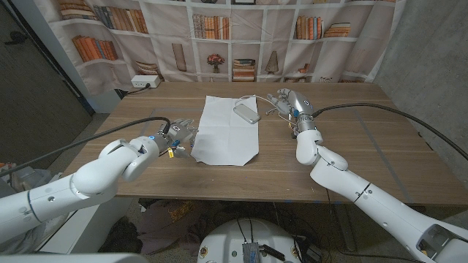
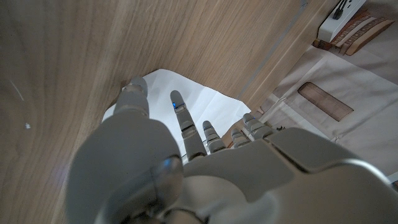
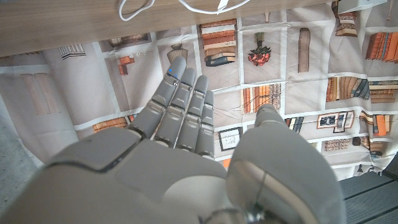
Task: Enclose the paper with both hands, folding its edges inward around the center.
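From the head view, the white rectangular sheet of paper (image 1: pixel 228 131) lies on the brown wooden table (image 1: pixel 365 146) between the two robot hands. The left robot hand (image 1: pixel 180 136) is at its near left edge, fingers spread, gripping nothing. The right robot hand (image 1: pixel 286 104) stands beside its far right corner, fingers apart and empty. A small grey oblong object (image 1: pixel 246 113) rests on the paper's far right part.

In the left wrist view, the left robot hand's fingers (image 2: pixel 184 122) reach toward the paper (image 2: pixel 205 102).

In the right wrist view, the right robot hand (image 3: pixel 186 118) holds its fingers partly curled, gripping nothing.

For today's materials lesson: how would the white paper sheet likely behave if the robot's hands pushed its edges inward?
The paper looks thin and lies flat, so it would probably buckle rather than slide stiffly. Its near edge already curls unevenly, suggesting floppiness. The small grey object on it may pin the far part.
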